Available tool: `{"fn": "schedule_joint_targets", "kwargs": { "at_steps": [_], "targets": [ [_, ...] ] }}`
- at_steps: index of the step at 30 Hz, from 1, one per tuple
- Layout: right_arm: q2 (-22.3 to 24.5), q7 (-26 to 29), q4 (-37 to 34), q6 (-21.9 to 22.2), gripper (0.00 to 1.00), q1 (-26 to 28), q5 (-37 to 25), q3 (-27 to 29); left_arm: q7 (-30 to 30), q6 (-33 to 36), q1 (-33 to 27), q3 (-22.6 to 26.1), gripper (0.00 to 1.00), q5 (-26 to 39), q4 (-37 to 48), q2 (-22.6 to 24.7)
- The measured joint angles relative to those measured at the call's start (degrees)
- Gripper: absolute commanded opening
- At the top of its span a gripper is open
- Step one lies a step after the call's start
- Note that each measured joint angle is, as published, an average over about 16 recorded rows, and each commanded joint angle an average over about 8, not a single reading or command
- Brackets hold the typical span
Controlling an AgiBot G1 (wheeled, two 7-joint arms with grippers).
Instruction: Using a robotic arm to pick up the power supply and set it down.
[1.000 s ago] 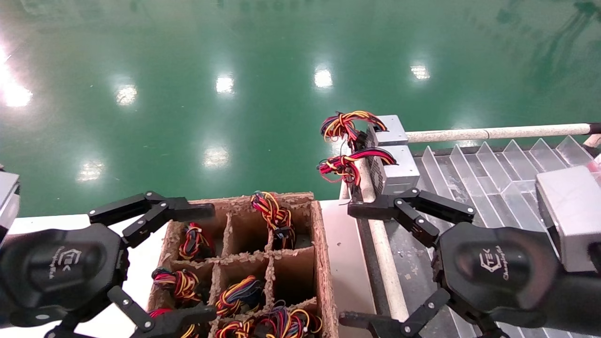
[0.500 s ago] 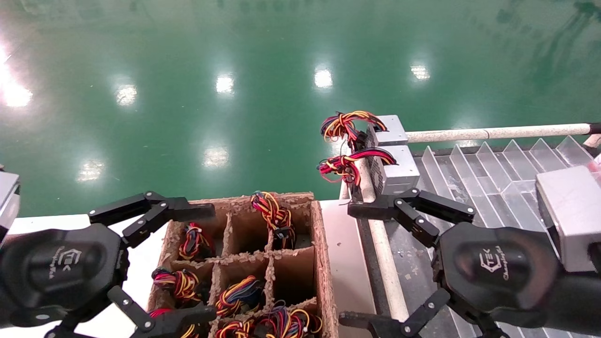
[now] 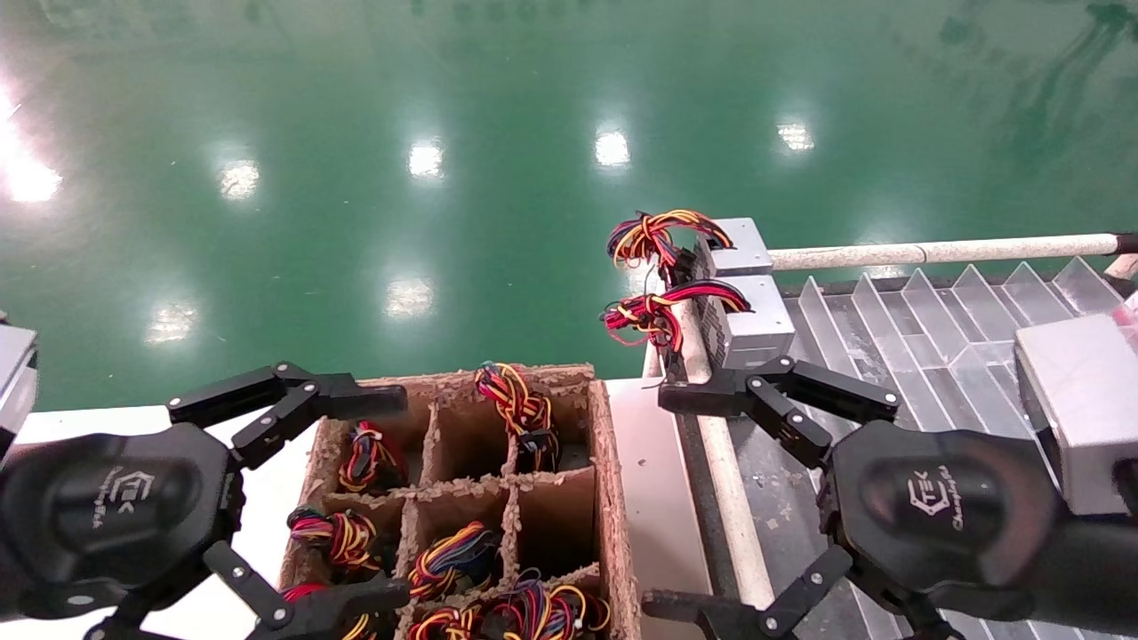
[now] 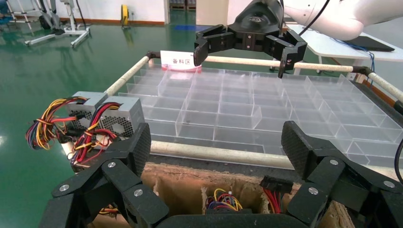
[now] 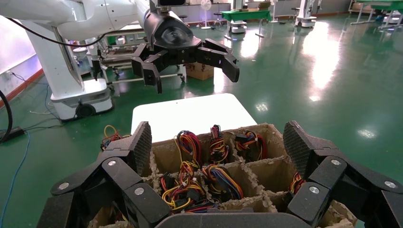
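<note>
Glossy green factory floor (image 3: 498,178) across the far half of the head view, dotted with lamp reflections. Nothing visibly changed from the frames one second and half a second ago: same poses, same layout.

White bench (image 3: 653,498) in the foreground, partly bare between box and tray. Clear plastic divider tray (image 3: 898,320) on the robot's right, framed by pale tubular rails. Brown fibre box with a grid of compartments (image 3: 613,498) in the middle, most cells holding coiled multicoloured wire bundles, one of them partly blue (image 3: 453,556).

Left black end effector with glossy rounded body and white logo (image 3: 356,498) hovering over the box's left edge, linkage fingers spread wide, holding nothing. Right black end effector of the same build (image 3: 689,498) hovering over the seam between bench and tray, likewise spread and empty. From each wrist view, the opposite end effector seen farther off, also splayed: the right one (image 4: 242,54) above the tray, the left one (image 5: 190,64) above the box.

Two silver-grey metal boxes side by side at the tray's far left corner, well apart from the left end effector. Farther one, the power supply with honeycomb vent (image 3: 733,247), trailing a looped red, yellow, orange and black bundle (image 3: 653,236) over the rail. Nearer one, the like silver box (image 3: 756,324), with a mostly red bundle (image 3: 658,311).
</note>
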Motion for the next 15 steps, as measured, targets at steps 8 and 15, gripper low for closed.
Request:
{"fn": "schedule_joint_targets", "kwargs": {
  "at_steps": [8,15],
  "targets": [
    [0.00,0.00,0.00,0.00,1.00,0.00,0.00,0.00,0.00,0.00,0.00,0.00,1.00,0.00,0.00,0.00],
    [-0.02,-0.02,-0.07,-0.03,1.00,-0.02,-0.06,-0.04,0.00,0.00,0.00,0.00,0.37,0.00,0.00,0.00]
  ]
}}
